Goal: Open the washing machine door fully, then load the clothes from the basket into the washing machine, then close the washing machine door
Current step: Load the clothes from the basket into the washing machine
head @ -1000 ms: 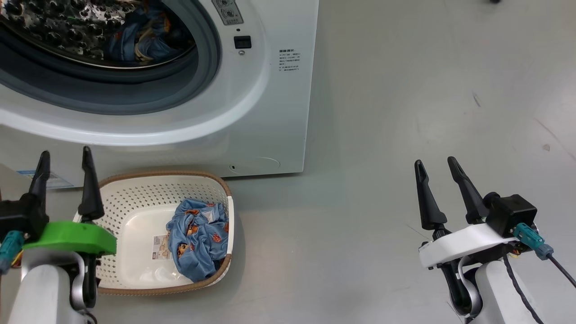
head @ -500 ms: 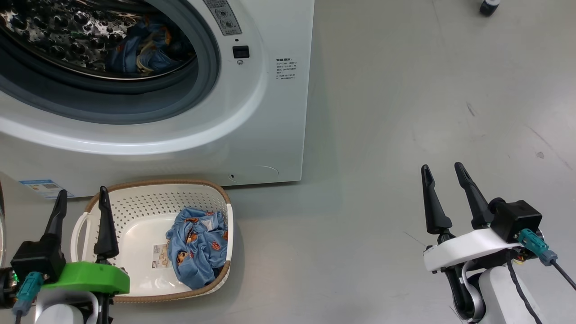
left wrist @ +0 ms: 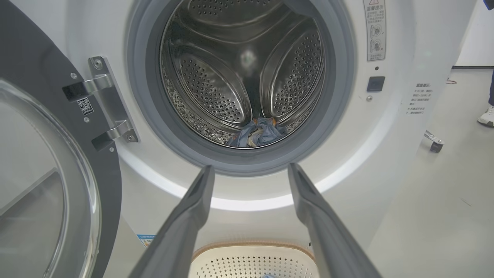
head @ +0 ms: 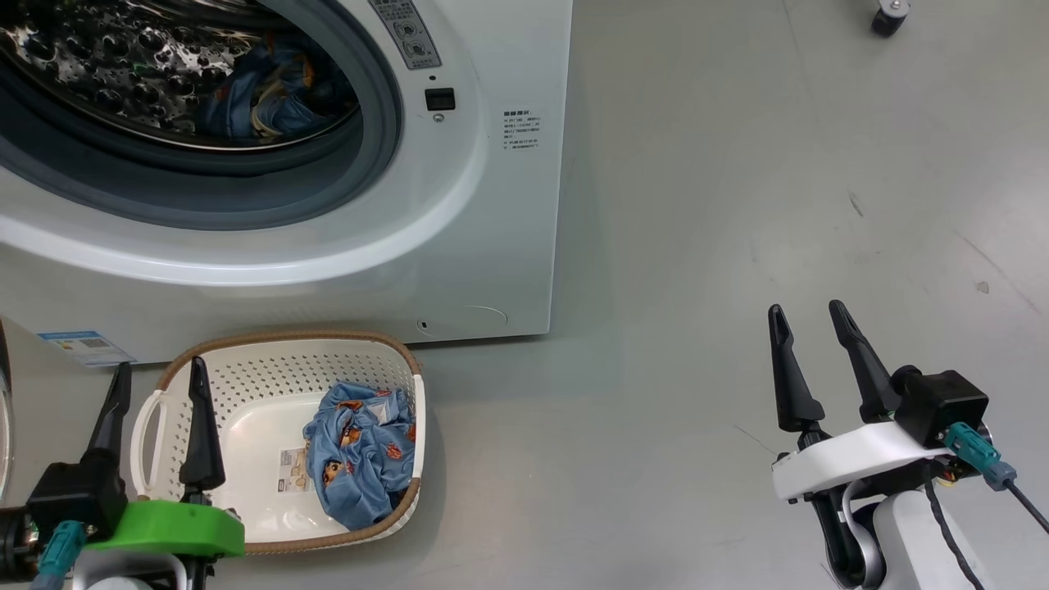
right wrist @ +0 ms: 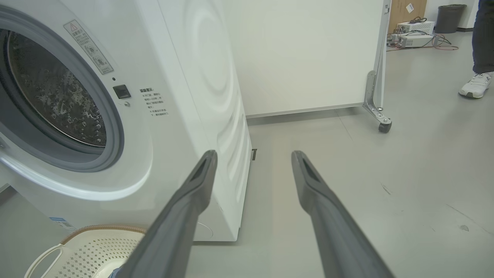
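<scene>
The white washing machine [head: 500, 238] stands with its door [left wrist: 42, 162] swung open to the left on its hinge. One piece of the light blue clothes [head: 262, 98] lies in the steel drum [left wrist: 247, 65]. Another blue garment [head: 361, 455] lies in the cream basket [head: 246, 369] on the floor before the machine. My left gripper [head: 160, 373] hovers open over the basket's left end, empty. My right gripper [head: 807, 315] stands open and empty over bare floor to the right.
Grey floor [head: 737, 205] stretches to the right of the machine. A white panel on castors [right wrist: 380, 125] stands behind it. A person's white shoe [right wrist: 474, 85] is at the far right. Boxes and cables [right wrist: 417, 31] lie in the background.
My left gripper has moved slightly right, toward the basket's left end. The head view has shifted a little. The right gripper has barely moved.
</scene>
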You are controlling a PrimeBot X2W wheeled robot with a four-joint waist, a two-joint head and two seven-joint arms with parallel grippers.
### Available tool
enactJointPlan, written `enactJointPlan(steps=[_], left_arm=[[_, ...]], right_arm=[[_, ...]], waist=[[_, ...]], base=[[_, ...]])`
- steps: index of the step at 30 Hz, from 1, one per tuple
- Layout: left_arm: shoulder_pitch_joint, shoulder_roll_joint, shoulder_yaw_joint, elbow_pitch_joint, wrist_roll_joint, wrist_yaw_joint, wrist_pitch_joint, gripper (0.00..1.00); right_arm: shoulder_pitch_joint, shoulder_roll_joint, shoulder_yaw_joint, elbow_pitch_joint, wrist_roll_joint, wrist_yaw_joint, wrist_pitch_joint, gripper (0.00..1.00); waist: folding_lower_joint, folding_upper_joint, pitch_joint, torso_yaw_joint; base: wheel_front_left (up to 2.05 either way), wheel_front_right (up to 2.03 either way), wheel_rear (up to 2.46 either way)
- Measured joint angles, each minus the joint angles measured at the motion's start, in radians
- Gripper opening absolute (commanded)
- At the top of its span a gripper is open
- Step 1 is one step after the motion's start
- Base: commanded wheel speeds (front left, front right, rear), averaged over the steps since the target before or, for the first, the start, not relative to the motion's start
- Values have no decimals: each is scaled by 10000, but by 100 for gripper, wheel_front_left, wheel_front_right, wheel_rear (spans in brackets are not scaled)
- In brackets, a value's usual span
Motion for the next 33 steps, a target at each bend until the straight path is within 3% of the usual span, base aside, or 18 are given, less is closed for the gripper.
enactJointPlan(steps=[33], left_arm=[[424, -234, 71, -274, 153, -132, 0, 100]], right_arm=[[272, -38, 58, -19, -71, 0, 0, 100]], waist=[[1, 0, -242, 78]], base=[[0, 0, 0]])
